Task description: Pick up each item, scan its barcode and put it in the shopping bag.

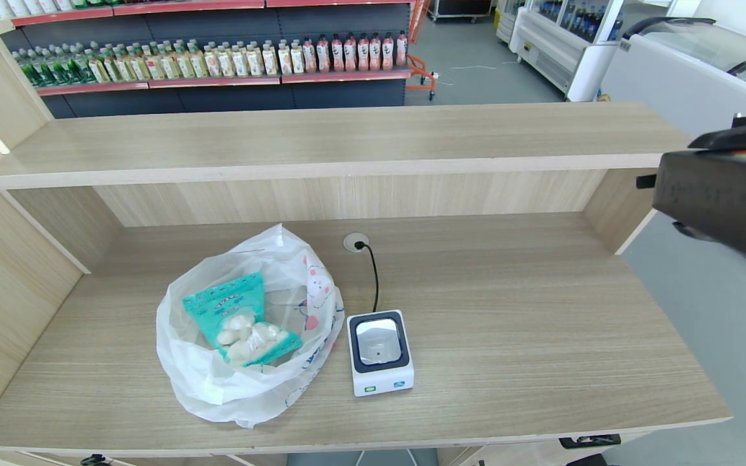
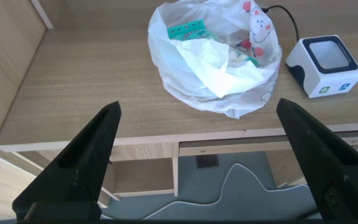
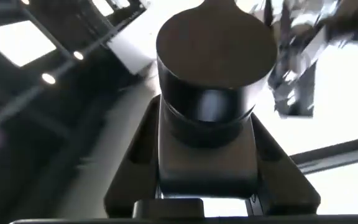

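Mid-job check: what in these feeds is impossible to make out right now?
1. Right arm: cut off by the head view's right edge; whether it carries anything is unclear.
2. Dark cylinder: blurred, close against the right wrist camera; what it is cannot be told.
3. Shopping bag: its folds hide whatever lies under the teal packet, in head and left wrist views.
4. The packet's print: too small to read.
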